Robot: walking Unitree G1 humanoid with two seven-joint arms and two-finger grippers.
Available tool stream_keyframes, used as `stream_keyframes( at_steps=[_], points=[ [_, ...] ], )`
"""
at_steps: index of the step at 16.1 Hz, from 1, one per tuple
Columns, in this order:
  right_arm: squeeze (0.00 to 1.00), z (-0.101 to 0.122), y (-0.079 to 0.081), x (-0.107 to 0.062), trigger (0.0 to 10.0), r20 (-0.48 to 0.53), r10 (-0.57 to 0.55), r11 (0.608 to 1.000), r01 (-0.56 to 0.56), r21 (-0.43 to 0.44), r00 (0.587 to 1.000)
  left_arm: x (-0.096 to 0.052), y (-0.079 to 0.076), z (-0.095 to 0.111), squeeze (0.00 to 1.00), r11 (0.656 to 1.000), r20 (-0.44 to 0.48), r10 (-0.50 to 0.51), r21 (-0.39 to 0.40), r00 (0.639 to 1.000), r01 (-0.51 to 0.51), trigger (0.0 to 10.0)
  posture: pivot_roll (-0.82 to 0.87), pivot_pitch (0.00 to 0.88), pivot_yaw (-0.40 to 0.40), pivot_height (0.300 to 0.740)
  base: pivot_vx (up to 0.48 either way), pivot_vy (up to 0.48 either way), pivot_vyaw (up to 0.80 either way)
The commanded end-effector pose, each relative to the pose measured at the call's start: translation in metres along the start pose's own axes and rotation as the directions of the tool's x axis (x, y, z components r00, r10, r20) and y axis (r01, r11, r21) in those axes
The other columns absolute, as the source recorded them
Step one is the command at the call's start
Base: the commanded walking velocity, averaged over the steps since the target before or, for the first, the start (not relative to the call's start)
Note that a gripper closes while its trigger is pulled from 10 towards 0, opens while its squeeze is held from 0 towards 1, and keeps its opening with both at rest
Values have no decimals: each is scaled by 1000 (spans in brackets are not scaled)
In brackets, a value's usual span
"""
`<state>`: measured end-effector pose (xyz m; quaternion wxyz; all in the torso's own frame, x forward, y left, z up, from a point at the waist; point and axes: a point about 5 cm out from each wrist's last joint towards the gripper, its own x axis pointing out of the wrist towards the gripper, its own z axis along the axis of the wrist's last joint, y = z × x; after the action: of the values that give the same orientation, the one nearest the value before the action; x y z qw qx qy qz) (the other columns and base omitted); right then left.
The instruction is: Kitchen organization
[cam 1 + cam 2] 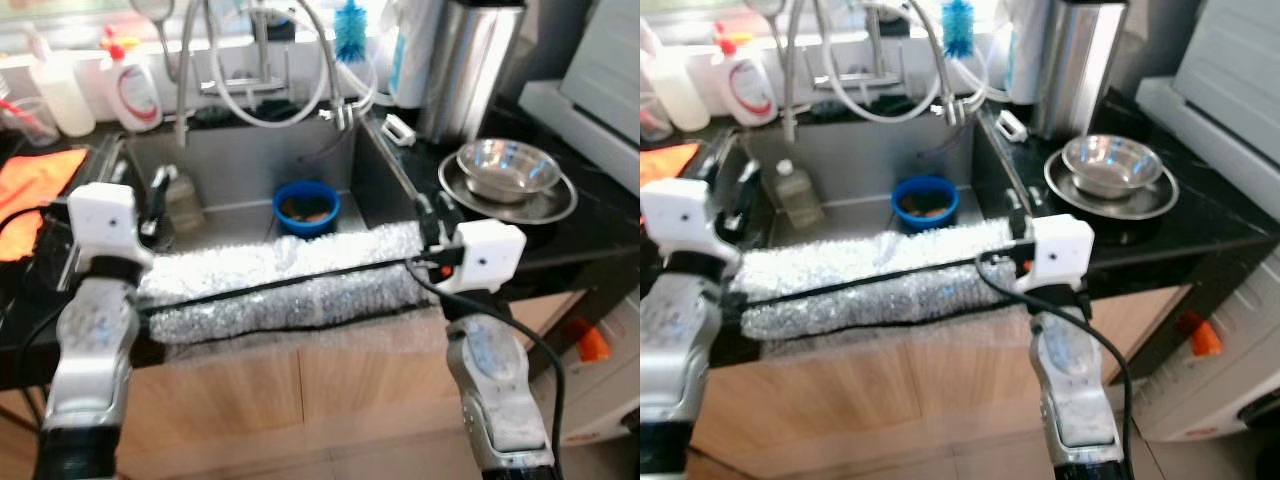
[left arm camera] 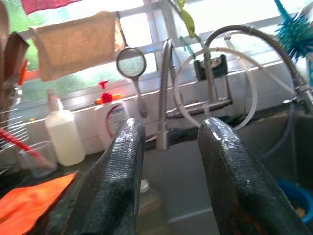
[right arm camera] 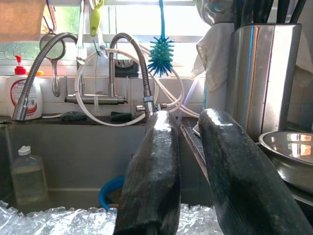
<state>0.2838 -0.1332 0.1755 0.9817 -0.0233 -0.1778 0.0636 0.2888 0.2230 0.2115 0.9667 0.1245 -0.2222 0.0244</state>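
A steel sink [image 1: 240, 160] lies in front of me with a blue bowl [image 1: 307, 207] of brownish leftovers on its floor. A clear capped bottle [image 1: 183, 200] stands at the sink's left side. A strip of bubble wrap [image 1: 290, 280] covers the sink's front edge. My left gripper [image 2: 168, 132] hovers over the sink's left end, open, with nothing between its fingers [image 2: 117, 166]. My right gripper [image 3: 188, 122] is at the sink's right front corner above the wrap, also open and holding nothing. A steel bowl [image 1: 507, 165] rests on a steel plate [image 1: 560, 205] on the black counter to the right.
An orange cloth [image 1: 35, 195] lies on the left counter. Behind the sink stand a soap bottle [image 1: 133, 90], a white bottle [image 1: 62, 92], the faucet with looping hoses [image 1: 262, 75], a blue brush [image 1: 350, 30] and a tall steel canister [image 1: 470, 65].
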Motion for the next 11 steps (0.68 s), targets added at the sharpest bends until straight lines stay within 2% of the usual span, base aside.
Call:
stream_keyframes(
  at_steps=[1, 2, 4, 6, 8, 11],
  points=[
    [0, 5, -1, 2, 10000, 21, 0, 1000, 0, -10, 1000, -6, 6, 1, 0, 999, -18, 4, 32, 1000, -3, 10000, -25, 0, 22, 740, 0, 0, 0],
    [0, 7, -3, -1, 10000, 25, -6, 1000, 6, -15, 1000, -18, 11, -2, 0, 998, -48, -7, 55, 999, 9, 10000, -25, 0, 24, 740, 0, 0, 0],
    [0, 5, -8, -5, 10000, 14, -29, 999, 30, -21, 999, -33, 16, -8, 0, 996, -101, -22, 82, 995, 31, 10000, -13, 0, 27, 740, 0, 0, 0],
    [0, 2, -16, -10, 10000, -5, -54, 998, 54, -34, 999, -46, 19, -13, 0, 999, -148, 25, 45, 989, -19, 10000, -14, 0, 26, 740, 0, 0, 0],
    [0, -2, -20, -12, 10000, -22, -74, 997, 73, -22, 997, -54, 16, -15, 0, 998, -168, 59, 32, 984, -54, 10000, 1, 0, 9, 740, 0, 0, 0],
    [0, -9, -16, -16, 10000, -57, -64, 998, 64, -4, 996, -51, 14, -17, 0, 997, -161, 79, 12, 984, -78, 10000, 12, 0, -8, 740, 0, 0, 0]
  ],
)
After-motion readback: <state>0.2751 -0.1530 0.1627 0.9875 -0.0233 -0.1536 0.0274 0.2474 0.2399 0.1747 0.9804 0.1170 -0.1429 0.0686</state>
